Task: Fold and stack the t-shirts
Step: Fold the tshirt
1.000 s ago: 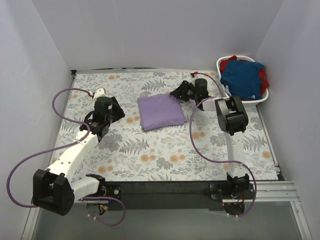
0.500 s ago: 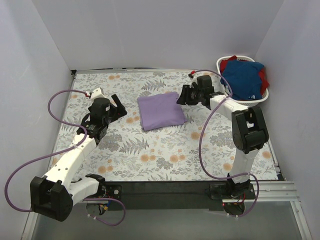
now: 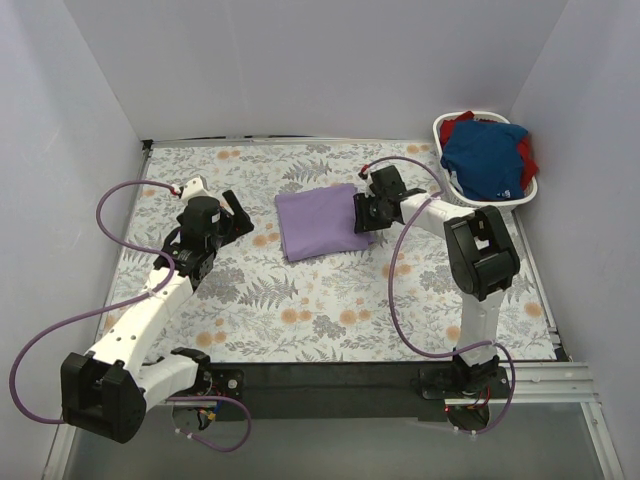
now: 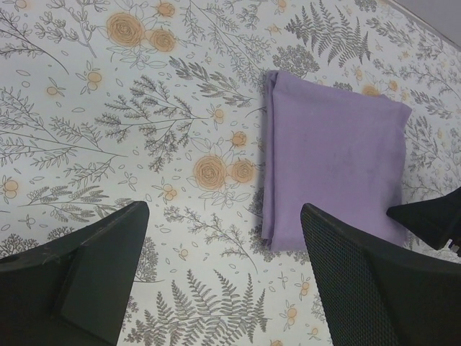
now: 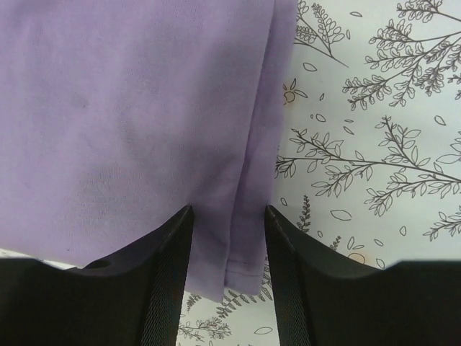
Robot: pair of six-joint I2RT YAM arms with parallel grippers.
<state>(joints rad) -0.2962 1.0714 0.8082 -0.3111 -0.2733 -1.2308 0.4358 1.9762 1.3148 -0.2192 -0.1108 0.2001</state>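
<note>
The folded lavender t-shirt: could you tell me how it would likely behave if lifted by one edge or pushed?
The soft folded lavender cloth t-shirt would probably droop and unfold when lifted, since its stacked layers lie loose at the edge. It lies thin and flat, so likely light. Pushed, it might bunch rather than slide on the floral table cover.

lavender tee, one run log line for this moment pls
folded light-purple cloth t-shirt: flat on floral table | right claw: open over its edge | left claw: open, empty, apart from it
</note>
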